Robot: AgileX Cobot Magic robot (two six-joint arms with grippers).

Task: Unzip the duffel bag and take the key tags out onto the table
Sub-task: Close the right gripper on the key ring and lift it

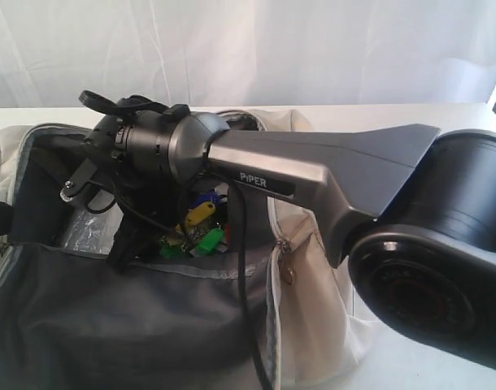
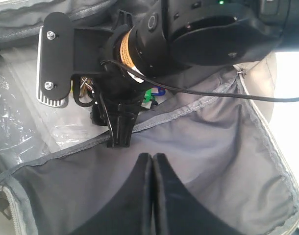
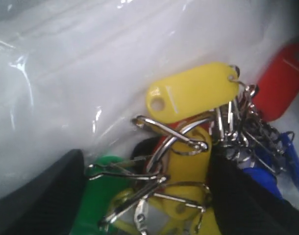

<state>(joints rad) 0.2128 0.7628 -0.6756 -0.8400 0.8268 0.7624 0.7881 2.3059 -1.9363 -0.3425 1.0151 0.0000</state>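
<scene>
Right gripper [image 3: 147,164], released, is straddling the tags [image 3: 188,93] in the bag [image 1: 313,325]; left gripper [image 2: 153,164] is hanging clenched. Closing risks pinching the plastic sheet [image 3: 66,88] too.

Duffel bag [image 1: 313,325] unzipped on table [image 1: 394,114]; key tags [image 3: 188,93] bunched inside.

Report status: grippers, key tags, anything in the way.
Left gripper shut, above open duffel bag. Right gripper open, fingers flanking key tags inside it. Plastic sheet underneath.
</scene>
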